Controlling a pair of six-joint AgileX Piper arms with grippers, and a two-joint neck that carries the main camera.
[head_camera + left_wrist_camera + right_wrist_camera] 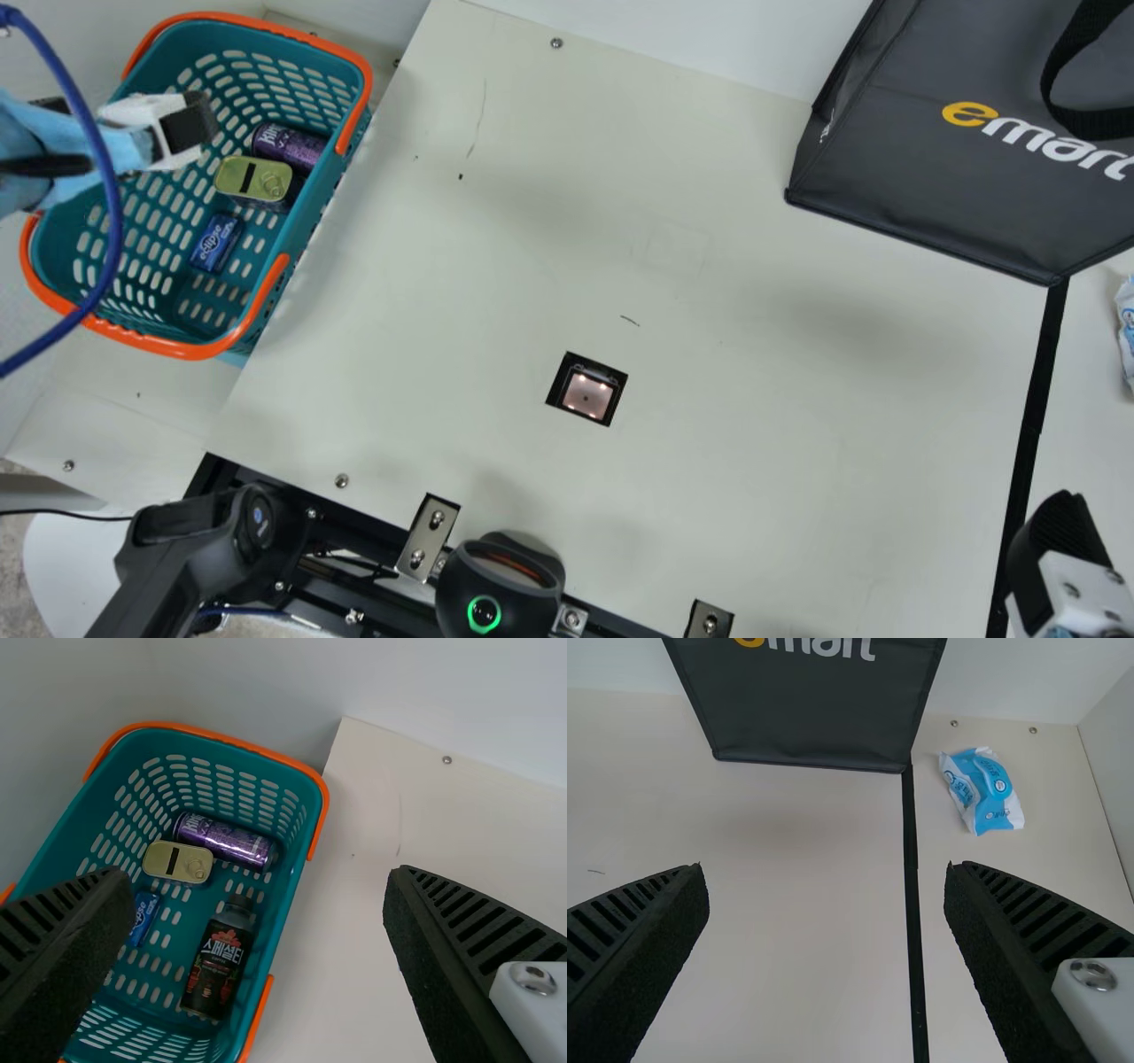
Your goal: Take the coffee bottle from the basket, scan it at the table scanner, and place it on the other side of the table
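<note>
In the main view my left gripper [188,124] is above the teal basket [341,208] at the left. Seen in the left wrist view, that gripper [261,904] is open and empty, and the dark coffee bottle [218,958] lies in the basket [306,846] beside its wall. The table scanner [586,390] is a lit square window set in the table [709,399]. My right gripper [1063,540] is over the table's right side in the main view; in the right wrist view the gripper [827,895] stands open with nothing between its fingers.
The basket also holds a purple can [225,840], a yellow-green tin [177,862] and a small blue pack [143,916]. A black bag [957,151] stands at the back right. Past a black strip [912,895] lies a blue-and-white packet [982,790].
</note>
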